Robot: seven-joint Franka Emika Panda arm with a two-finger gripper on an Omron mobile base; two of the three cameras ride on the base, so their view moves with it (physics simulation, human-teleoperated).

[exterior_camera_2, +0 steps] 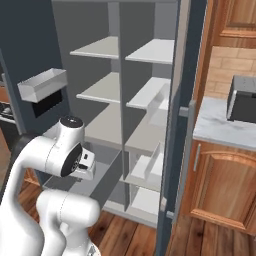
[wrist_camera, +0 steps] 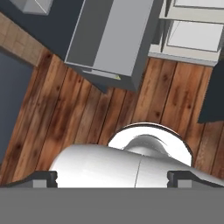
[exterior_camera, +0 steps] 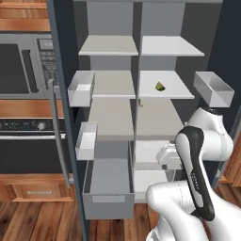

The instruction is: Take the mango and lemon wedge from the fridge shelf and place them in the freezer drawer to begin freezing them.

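Gripper (wrist_camera: 112, 177) spread wide, holding nothing, pointing down at the wood floor near the open freezer drawer (exterior_camera: 109, 181).

Lemon wedge (exterior_camera: 160, 86) sits on a bright white fridge shelf (exterior_camera: 176, 89), well above and far from the hand. Mango — cannot tell where it is.

Risk: the long reach up from this low pose could clip a door bin (exterior_camera: 214, 88) or the shelf edge; a tiny wedge may slip the fingers.

Left base view shows the wedge — the right base view hides it.
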